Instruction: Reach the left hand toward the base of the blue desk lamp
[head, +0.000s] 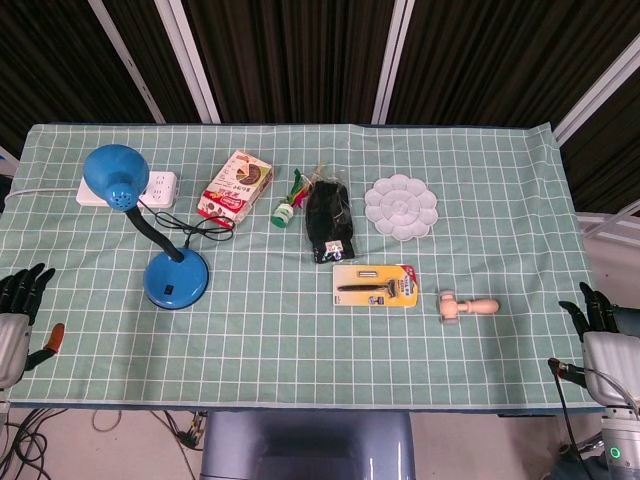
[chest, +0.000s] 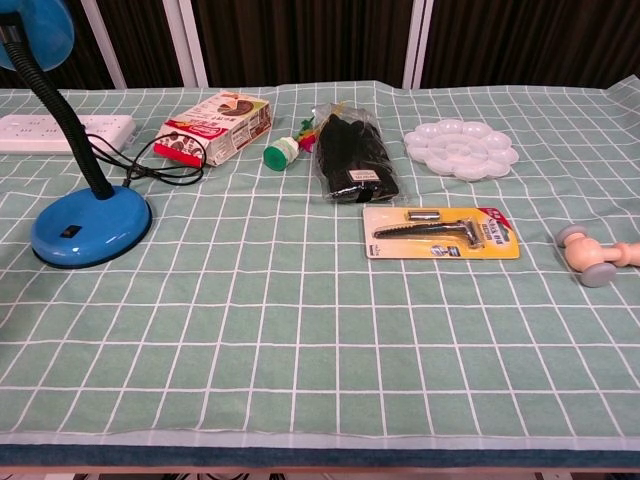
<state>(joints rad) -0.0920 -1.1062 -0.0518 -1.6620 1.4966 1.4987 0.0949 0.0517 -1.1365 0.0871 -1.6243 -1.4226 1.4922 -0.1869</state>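
The blue desk lamp stands at the table's left, its round base (head: 176, 279) (chest: 90, 228) on the green checked cloth and its shade (head: 114, 176) bent over on a black gooseneck. My left hand (head: 18, 315) hovers over the table's left front edge, well left of the base, fingers apart and holding nothing. My right hand (head: 603, 330) sits off the right front edge, fingers apart, also empty. Neither hand appears in the chest view.
A white power strip (head: 128, 189) and the lamp's black cord (head: 200, 229) lie behind the base. Further right are a snack box (head: 236, 186), a green-capped item (head: 287, 211), a black bag (head: 330, 222), a white palette (head: 400, 207), a razor pack (head: 376, 285) and a wooden mallet (head: 466, 306).
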